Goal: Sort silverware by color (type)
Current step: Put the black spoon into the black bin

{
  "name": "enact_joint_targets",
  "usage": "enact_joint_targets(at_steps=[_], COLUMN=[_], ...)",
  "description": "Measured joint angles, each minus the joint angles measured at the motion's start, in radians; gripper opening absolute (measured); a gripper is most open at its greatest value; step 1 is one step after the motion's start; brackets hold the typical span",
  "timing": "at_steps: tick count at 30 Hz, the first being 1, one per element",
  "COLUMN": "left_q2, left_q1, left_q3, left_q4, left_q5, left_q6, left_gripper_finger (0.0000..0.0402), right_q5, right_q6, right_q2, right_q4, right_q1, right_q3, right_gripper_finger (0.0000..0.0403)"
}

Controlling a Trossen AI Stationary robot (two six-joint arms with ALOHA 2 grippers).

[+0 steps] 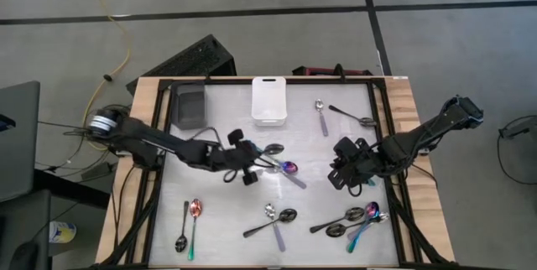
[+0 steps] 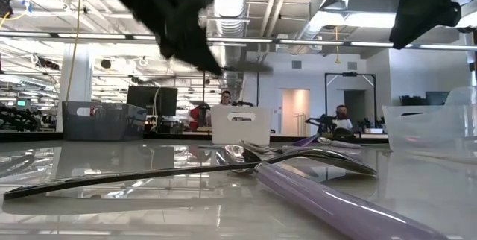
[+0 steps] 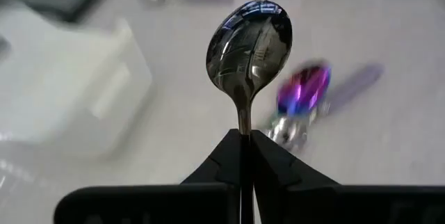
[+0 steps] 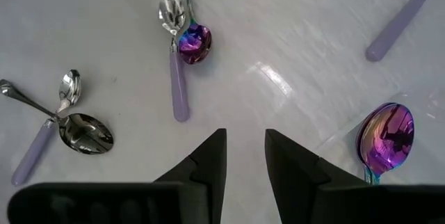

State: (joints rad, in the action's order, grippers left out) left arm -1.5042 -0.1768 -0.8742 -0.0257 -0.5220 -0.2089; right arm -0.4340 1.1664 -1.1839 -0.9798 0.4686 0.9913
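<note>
My left gripper [image 1: 251,162] is near the table's middle, shut on a shiny black spoon [image 3: 249,42] whose bowl sticks out ahead of the fingers [image 1: 273,149]. Just past it, a rainbow spoon [image 1: 289,168] and a lilac-handled one [image 1: 295,179] lie flat on the table. My right gripper [image 1: 346,175] hovers open toward the right side, holding nothing [image 4: 245,161]. Below it, the right wrist view shows a rainbow spoon [image 4: 386,135] and a silver-bowled spoon with a lilac handle [image 4: 177,85]. My left gripper pinches the black spoon between its two fingers at the thin neck just behind the bowl [image 3: 243,118]. The rest of the handle is hidden between the fingers. The fingers lie along the spoon. The bowl [image 3: 249,42] points straight ahead, lifted clear of the table.
A white bin [image 1: 268,100] and a dark bin [image 1: 190,105] sit at the far edge. Spoons lie far right [image 1: 322,116], near left [image 1: 194,213], near middle [image 1: 279,218] and in a near-right cluster [image 1: 354,220]. A lilac handle [image 2: 335,204] is close to the low camera.
</note>
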Motion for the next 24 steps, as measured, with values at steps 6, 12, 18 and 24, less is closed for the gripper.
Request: enact_joint_targets(at_steps=[6, 12, 18, 24], left_q2=[0.244, 0.509, 0.716, 0.779], left_q1=[0.041, 0.208, 0.493, 0.875], left_q3=[0.0, -0.001, 0.077, 0.248], left_q4=[0.117, 0.367, 0.484, 0.491], left_q5=[0.001, -0.033, -0.063, 0.125], left_q6=[0.082, 0.053, -0.037, -0.08], left_gripper_finger=[0.0003, 0.0003, 0.0002, 0.0002], right_q5=[-0.006, -0.012, -0.015, -0.004], right_q6=[0.0, -0.011, -0.074, -0.128], right_q2=[0.0, 0.0, 0.0, 0.0], right_q4=[0.001, 0.003, 0.038, 0.055], right_q1=[0.0, 0.0, 0.0, -0.006], right_q3=[0.0, 0.0, 0.0, 0.0], right_gripper_finger=[0.0122, 0.0122, 0.0122, 0.0122])
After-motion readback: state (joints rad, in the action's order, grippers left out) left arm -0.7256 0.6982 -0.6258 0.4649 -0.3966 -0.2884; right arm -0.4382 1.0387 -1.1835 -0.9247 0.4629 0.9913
